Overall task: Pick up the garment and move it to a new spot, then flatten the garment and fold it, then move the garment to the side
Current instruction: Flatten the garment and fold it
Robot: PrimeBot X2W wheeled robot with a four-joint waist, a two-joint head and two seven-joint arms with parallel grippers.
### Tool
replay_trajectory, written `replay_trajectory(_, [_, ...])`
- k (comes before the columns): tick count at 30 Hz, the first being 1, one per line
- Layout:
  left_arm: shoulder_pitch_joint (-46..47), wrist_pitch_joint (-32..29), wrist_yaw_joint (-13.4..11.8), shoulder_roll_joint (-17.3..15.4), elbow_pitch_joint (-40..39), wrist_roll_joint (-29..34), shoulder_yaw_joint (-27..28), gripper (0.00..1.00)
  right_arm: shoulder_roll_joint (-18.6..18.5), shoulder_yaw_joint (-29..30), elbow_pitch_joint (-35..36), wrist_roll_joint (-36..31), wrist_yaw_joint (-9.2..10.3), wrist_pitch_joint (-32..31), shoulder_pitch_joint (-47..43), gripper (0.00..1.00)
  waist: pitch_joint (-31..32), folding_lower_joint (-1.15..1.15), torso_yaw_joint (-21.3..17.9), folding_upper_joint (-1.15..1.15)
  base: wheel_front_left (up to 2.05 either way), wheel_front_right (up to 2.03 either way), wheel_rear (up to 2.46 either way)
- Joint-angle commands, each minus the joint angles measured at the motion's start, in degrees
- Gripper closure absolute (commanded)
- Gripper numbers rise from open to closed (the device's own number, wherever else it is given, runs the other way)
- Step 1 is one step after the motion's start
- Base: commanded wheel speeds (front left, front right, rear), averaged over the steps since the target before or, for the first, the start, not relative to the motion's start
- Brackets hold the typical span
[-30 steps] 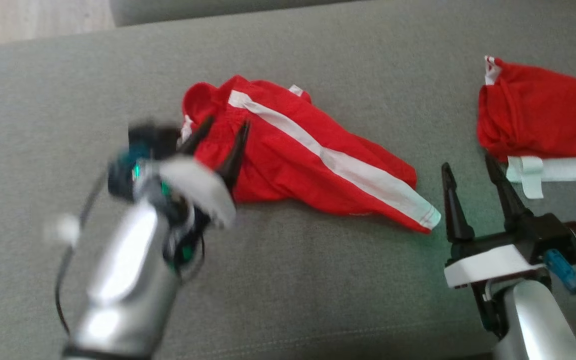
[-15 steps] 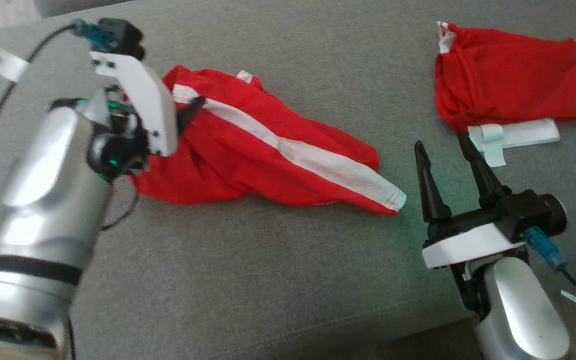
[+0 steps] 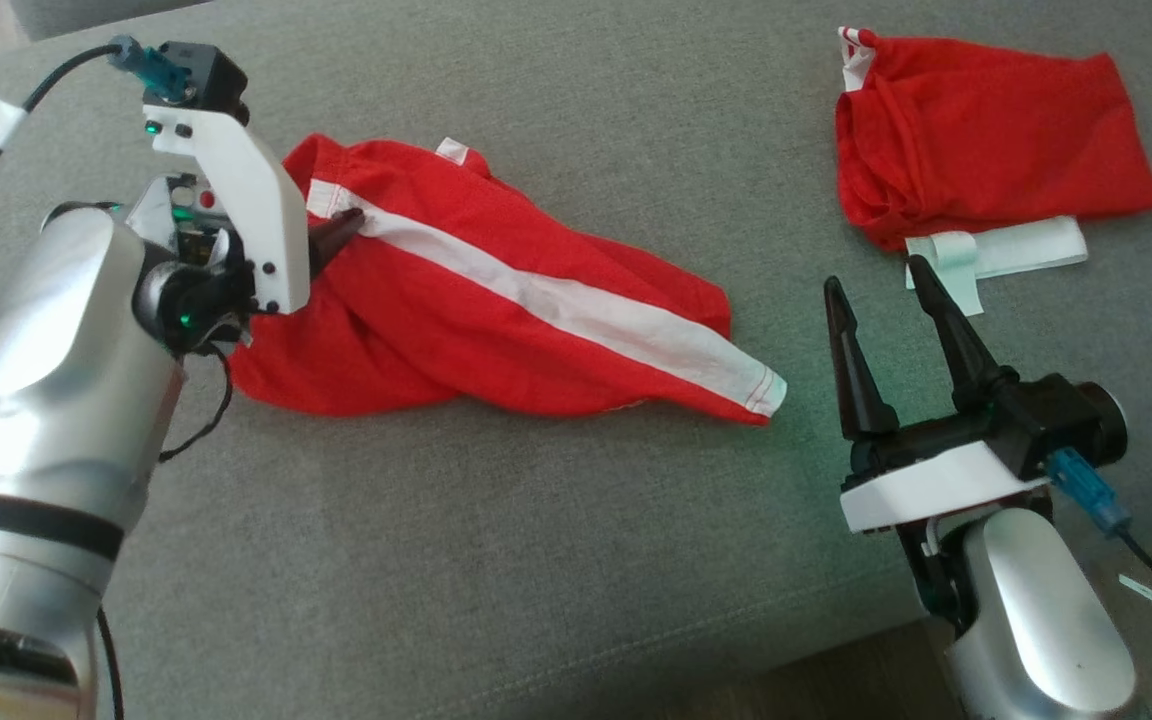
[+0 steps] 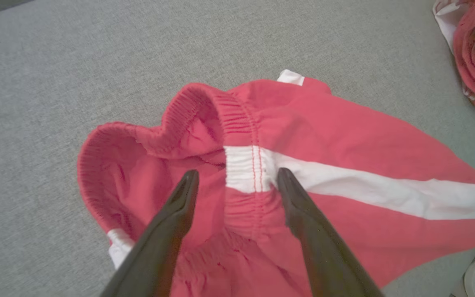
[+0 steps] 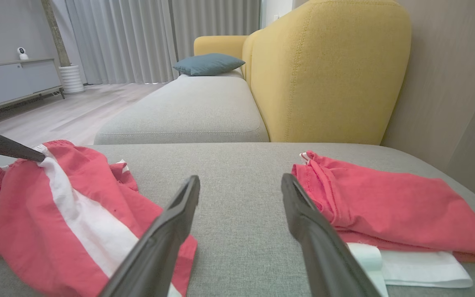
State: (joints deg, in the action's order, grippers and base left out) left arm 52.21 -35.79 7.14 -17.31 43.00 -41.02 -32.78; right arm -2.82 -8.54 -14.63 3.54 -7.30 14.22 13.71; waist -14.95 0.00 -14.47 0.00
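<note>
Red shorts with a white side stripe lie crumpled on the grey sofa cushion, waistband at the left and leg hem pointing right. My left gripper is open at the waistband. In the left wrist view its fingertips straddle the gathered elastic where the white stripe ends, and the shorts spread to the right. My right gripper stands open over bare cushion, right of the leg hem, with nothing between its fingers. The shorts show at the lower left of the right wrist view.
A second red garment lies folded at the back right with a folded white piece beside it. Both garments flank my right gripper. The cushion's front edge runs close below. A yellow sofa back rises behind.
My left arm moved down, and its fingers now sit at the waistband. The head camera shifted, so the whole scene slid. The right gripper stays open.
</note>
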Motion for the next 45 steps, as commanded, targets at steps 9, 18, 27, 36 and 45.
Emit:
replay_trajectory(9, [6.01,1.81,0.35,-2.8,0.07,-2.05,-0.18,1.0,-0.06,-1.45,0.77,-0.42,-0.19,0.77,1.36,0.0,-0.16,0.0,-0.65,0.0,0.0,0.0,0.0])
replay_trajectory(18, [6.53,3.59,0.35,-3.67,0.22,-3.97,-2.63,1.0,-3.46,-10.97,-1.65,-0.78,-0.19,-1.08,-2.54,0.0,0.65,0.0,-0.99,0.0,0.0,0.0,0.0])
replay_trajectory(27, [6.97,4.12,0.35,-4.06,-1.5,-6.31,-5.81,1.0,-3.76,-11.09,-5.99,1.94,-0.19,-2.99,-0.04,0.0,0.8,0.0,-0.49,0.0,0.0,0.0,0.0])
replay_trajectory(36, [7.77,4.74,0.35,-4.28,-1.86,-7.69,-8.14,1.0,-4.55,-13.98,-12.2,2.84,-0.19,-4.66,4.73,0.0,0.22,0.0,0.67,0.0,0.0,0.0,0.0])
replay_trajectory(45, [8.45,5.67,0.35,-4.63,-1.75,-8.74,-10.21,1.0,-4.53,-15.02,-16.9,3.83,-0.19,-4.53,6.8,0.0,-0.23,0.0,1.32,0.0,0.0,0.0,0.0])
